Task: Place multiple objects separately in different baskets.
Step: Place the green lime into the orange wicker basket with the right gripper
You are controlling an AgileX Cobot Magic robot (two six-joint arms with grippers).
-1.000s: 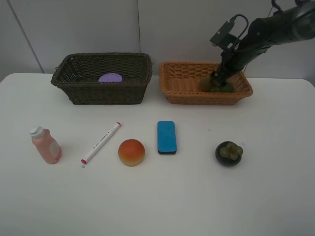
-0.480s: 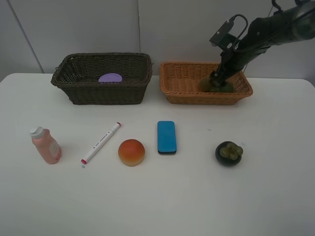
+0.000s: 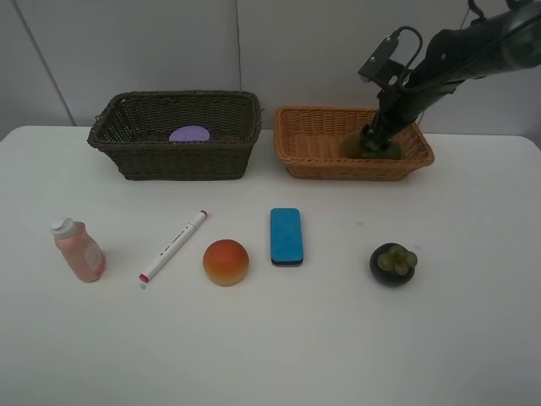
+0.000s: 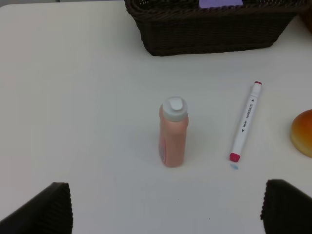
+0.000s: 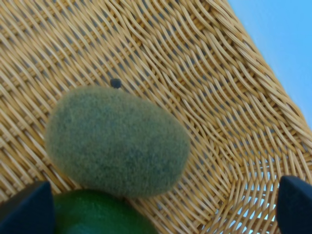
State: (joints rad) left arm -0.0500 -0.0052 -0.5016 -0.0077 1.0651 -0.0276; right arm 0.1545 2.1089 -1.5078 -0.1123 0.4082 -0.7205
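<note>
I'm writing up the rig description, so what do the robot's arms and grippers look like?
The right arm is black and tubular, with a boxy black camera mount near the wrist and a thin black cable looping over it. The left arm is outside the high view. The left gripper has black fingertips with ridged edges; the right gripper's look dark too.

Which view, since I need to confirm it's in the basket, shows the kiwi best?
The right wrist view: the kiwi is large in the frame, lying on the orange basket's weave beside a lime. The exterior high view shows only a small greenish lump partly behind the arm. The left wrist view misses it.
</note>
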